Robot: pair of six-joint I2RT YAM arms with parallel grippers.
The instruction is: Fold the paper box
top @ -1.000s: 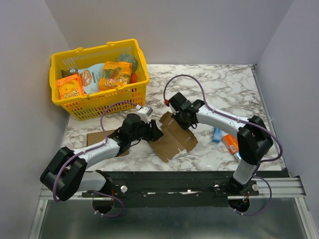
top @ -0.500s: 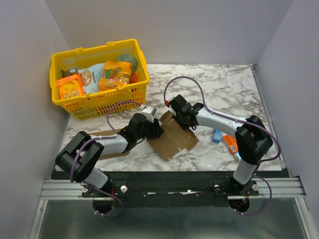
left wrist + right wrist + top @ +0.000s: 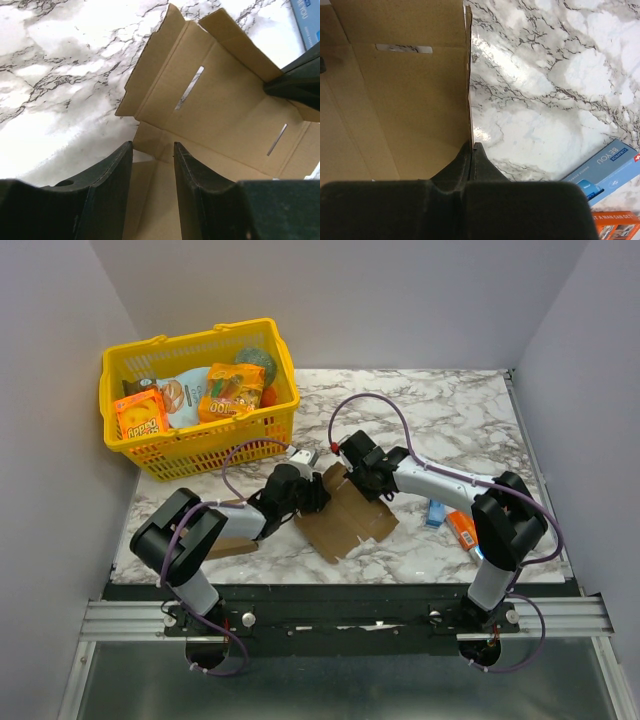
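The paper box (image 3: 350, 520) is a brown creased cardboard piece with flaps and slots, lying part-unfolded on the marble table between the two arms. My right gripper (image 3: 372, 483) is shut on a raised flap at the box's far edge; the right wrist view shows the thin flap edge (image 3: 469, 90) pinched between the closed fingertips (image 3: 472, 146). My left gripper (image 3: 318, 496) is at the box's left corner. In the left wrist view its jaws (image 3: 152, 147) stand apart over a low flap (image 3: 150, 195), with the box's inside (image 3: 220, 105) beyond.
A yellow basket (image 3: 150, 448) of snack packs stands at the back left. A flat brown cardboard rectangle (image 3: 205, 512) lies under the left arm. A blue box (image 3: 435, 510) and an orange box (image 3: 462, 528) lie right of the paper box.
My left arm has lowered its gripper at the box's left corner. The right gripper keeps its hold on the flap and has barely moved.
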